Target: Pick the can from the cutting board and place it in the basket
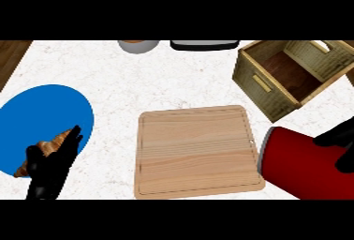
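Red can at lower right, clasped by right hand, fingers curled round its side; likely rigid, smooth, slippery. Left hand resting open, lower left.

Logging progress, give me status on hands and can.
Right hand shut on can, lifted off board. Left hand open, resting. Basket path unobstructed.

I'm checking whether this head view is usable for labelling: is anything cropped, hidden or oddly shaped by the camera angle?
Head view: the red can, held by the right hand, looms large and is cut off at the lower right; the basket looks skewed; the left hand partly covers the croissant on the blue plate; the cutting board shows fully.
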Controlling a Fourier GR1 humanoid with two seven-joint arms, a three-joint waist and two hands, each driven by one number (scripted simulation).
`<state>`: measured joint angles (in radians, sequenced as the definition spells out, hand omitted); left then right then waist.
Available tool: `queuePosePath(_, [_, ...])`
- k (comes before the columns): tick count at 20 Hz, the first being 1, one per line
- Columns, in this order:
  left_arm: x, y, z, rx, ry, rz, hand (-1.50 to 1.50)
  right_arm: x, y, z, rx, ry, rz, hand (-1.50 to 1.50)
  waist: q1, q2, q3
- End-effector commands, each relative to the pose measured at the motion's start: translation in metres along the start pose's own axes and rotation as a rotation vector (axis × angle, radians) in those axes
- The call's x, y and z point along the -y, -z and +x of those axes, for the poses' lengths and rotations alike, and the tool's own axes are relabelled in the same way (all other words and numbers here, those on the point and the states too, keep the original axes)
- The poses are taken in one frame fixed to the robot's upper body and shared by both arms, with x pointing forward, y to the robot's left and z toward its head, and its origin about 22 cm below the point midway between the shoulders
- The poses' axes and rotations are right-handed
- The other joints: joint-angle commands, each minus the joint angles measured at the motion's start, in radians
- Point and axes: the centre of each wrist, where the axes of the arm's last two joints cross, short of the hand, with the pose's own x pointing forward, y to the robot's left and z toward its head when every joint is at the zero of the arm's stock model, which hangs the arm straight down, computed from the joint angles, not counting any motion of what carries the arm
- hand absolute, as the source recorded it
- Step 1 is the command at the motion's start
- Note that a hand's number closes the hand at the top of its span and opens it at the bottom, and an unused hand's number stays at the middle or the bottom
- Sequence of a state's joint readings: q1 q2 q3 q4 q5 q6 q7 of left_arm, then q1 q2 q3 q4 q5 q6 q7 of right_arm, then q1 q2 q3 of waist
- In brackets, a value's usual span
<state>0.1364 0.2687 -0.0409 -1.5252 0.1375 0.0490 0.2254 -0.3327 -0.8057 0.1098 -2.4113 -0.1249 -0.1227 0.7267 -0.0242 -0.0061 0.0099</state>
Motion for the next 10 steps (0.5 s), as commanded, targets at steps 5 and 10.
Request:
queuePosePath(5, [0.000, -0.013, -0.043, -0.151, 0.013, -0.026, 0.00, 0.108, 0.043, 0.004, -0.086, 0.045, -0.132, 1.50, 0.035, 0.010, -0.011])
queuePosePath(10, [0.003, 0.006, -0.023, -0.135, 0.019, -0.019, 0.00, 0.156, 0.070, -0.003, -0.123, 0.017, -0.109, 1.50, 0.050, 0.016, -0.011])
